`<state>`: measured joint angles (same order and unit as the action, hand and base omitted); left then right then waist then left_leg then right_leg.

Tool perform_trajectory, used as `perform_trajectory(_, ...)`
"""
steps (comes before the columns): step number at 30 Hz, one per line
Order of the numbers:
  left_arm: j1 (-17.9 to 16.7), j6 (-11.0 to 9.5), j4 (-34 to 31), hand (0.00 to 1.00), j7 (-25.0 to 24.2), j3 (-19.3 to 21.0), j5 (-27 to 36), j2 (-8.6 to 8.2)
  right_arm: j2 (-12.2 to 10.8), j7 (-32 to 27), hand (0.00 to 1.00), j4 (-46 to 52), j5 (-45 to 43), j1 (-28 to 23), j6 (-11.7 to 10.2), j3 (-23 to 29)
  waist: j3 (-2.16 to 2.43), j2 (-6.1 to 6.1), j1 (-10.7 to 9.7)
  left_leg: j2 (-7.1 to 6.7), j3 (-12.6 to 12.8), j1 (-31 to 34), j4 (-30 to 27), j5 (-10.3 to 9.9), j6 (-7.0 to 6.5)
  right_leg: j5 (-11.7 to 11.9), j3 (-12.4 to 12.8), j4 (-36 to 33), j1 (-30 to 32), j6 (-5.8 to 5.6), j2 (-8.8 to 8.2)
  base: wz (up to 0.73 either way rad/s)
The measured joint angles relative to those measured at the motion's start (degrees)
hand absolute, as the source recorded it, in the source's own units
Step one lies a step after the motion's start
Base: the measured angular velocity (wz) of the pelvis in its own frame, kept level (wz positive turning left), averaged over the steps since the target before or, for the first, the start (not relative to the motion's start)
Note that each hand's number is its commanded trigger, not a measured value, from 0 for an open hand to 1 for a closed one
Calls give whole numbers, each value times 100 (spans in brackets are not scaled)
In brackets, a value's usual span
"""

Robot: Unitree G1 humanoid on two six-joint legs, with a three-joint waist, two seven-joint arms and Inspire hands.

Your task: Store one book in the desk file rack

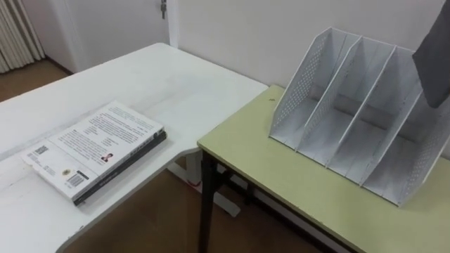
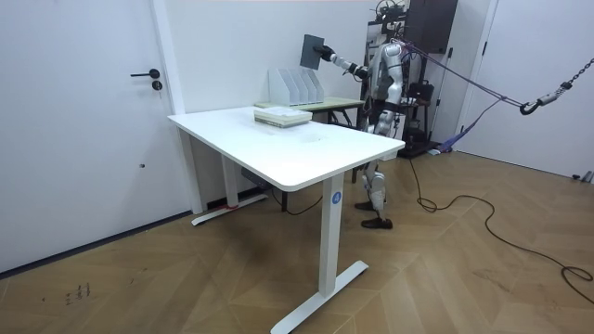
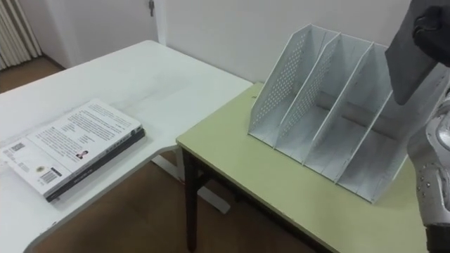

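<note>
Silver-grey body, dark joints, silver forearm (small dots along it), black right hand [image 3: 430, 28], purple straps.

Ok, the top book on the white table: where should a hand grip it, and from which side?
Probably the long edge beside the white table's curved rim, coming from the robot's side. The top book lies flat on a darker book, so only its edges offer a pinch.

File rack [image 1: 298, 95] opens upward and frontward — dividers [image 1: 342, 81] inside, wall [image 1: 239, 35] close behind.
</note>
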<state>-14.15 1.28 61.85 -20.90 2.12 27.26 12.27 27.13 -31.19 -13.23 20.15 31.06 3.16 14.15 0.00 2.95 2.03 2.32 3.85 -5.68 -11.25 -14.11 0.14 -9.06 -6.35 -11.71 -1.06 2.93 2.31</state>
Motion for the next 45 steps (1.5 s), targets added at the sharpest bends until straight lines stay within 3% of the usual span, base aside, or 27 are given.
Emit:
perform_trajectory(6, -19, -1, -15, 0, 0, 21, -4, 19, 0, 234, 100, -42, 211, -1, 21, -7, -1, 37, -1, -9, -29, 5, -11, 0, 0, 0, -21, -7, -10, 1, -12, 1)
perform_trajectory(11, -39, 2, -2, 0, 9, 111, -45, 44, 39, 402, 100, -319, 453, 2, 26, -8, 27, 108, -6, -15, -115, -5, -14, 2, 0, 0, -58, -2, -40, 1, -12, 3)
perform_trajectory(16, -64, -5, -2, 0, 64, 175, -43, 58, 175, 466, 100, -974, 667, 3, 70, -16, 3, 172, 19, -27, -141, -30, -20, 4, -2, 0, -107, 7, -91, 1, -27, 5)
perform_trajectory(25, -162, -3, -5, 0, 47, 426, -47, 56, 395, 571, 100, -1408, 657, 4, 70, -43, 3, 184, 9, -31, -140, -34, -15, 9, -2, -4, -106, 9, -91, 0, -26, 0)
perform_trajectory(32, -172, 12, 0, 0, 76, 495, -50, 94, 464, 510, 100, -1842, 687, 193, 69, -42, 18, 275, -3, -42, -207, -1, -43, 10, -1, -4, -161, 48, -112, 0, -37, 3)
perform_trajectory(39, -195, 129, -2, 0, 184, 483, -30, 100, 556, 391, 100, -2559, 692, 531, 66, -51, 57, 215, -11, -39, -270, -23, -39, 10, 0, -2, -249, 100, -193, 1, -41, 7)
perform_trajectory(45, -258, 137, 1, 0, 192, 539, -38, 113, 579, 400, 100, -2744, 712, 676, 72, -55, 58, 201, -5, -43, -274, -13, -41, 14, 3, -3, -259, 100, -189, 1, -47, 0)
